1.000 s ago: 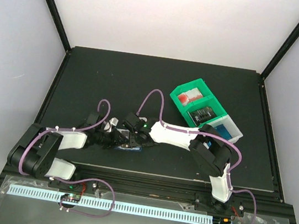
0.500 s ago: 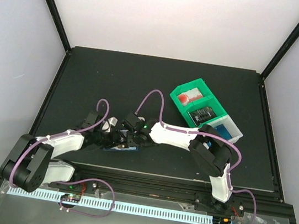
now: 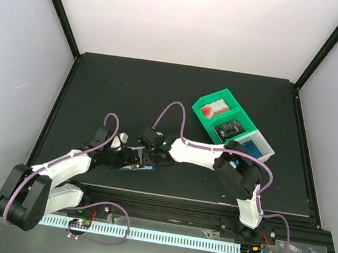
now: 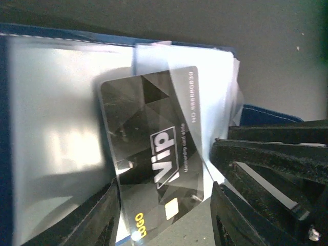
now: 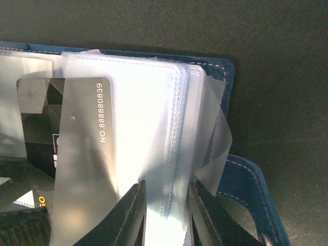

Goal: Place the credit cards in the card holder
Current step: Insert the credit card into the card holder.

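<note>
Card holder (image 3: pixel 143 168) lies open on the table near the front edge, where the two arms meet. Navy cover, snap tab sticking out to one side, and a fan of clear sleeves (image 5: pixel 148 118) inside.

One credit card (image 4: pixel 154 154) is part-way into a sleeve. It is dark and faceted, with "VIP" and a number printed along one edge. The numbered end is under the plastic and the other end pokes out.

Left gripper (image 4: pixel 163 210): jaws apart, one on each side of the card's exposed end, and a sliver of gap shows at each edge, so it is not clamped.

Right gripper (image 5: pixel 167 188): pinched onto the loose edges of several clear sleeves, holding them bunched.

Green bin (image 3: pixel 197 113) sits well apart, right of centre and set at an angle, with three compartments in a row. The far one holds something red and white (image 3: pixel 211 111). The middle one holds a dark item (image 3: pixel 227 131) (too small to identify). The near, white-walled one holds something blue (image 3: pixel 254 146).

Table (image 3: pixel 118 88) is matte black with a raised black border. A metal rail (image 3: pixel 156 216) runs along the front, with a pale perforated strip (image 3: pixel 141 234) below it. Purple cables (image 3: pixel 174 108) loop over both arms. Plain pale walls on three sides, with black posts in the corners.
</note>
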Controlling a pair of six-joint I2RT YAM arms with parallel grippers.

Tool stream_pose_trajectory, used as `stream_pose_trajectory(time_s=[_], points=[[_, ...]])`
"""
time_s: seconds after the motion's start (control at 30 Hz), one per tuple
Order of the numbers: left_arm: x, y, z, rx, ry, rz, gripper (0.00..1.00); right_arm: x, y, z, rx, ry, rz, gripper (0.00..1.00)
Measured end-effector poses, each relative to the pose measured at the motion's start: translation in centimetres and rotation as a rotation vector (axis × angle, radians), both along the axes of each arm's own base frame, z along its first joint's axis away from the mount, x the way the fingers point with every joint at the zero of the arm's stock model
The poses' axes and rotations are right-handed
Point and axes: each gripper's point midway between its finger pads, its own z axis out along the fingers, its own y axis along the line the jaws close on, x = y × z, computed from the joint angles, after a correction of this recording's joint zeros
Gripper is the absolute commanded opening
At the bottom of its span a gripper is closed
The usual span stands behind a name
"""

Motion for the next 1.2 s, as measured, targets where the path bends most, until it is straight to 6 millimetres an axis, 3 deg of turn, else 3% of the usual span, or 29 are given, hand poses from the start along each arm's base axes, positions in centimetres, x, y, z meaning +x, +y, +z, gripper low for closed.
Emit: stream_pose_trajectory(time_s=[0.3,0.43,0.7,1.2], points=[[0.1,0.8,0.1,0.035,-0.013,0.037,0.59,-0.1,0.1,0.0,0.005,0.005,0.01,0.27],[0.4,0.5,0.0,0.02,-0.011,0.033,0.58,-0.1,0.1,0.0,0.005,0.005,0.012,0.27],[0.5,-0.4,0.2,-0.025,-0.012,0.005,0.54,-0.3,0.5,0.2,0.044,0.002,0.022,0.41],[0.9,-1.1,0.0,-0.04,-0.011,-0.041,0.52,-0.5,0.4,0.5,0.114,-0.016,0.01,0.45]])
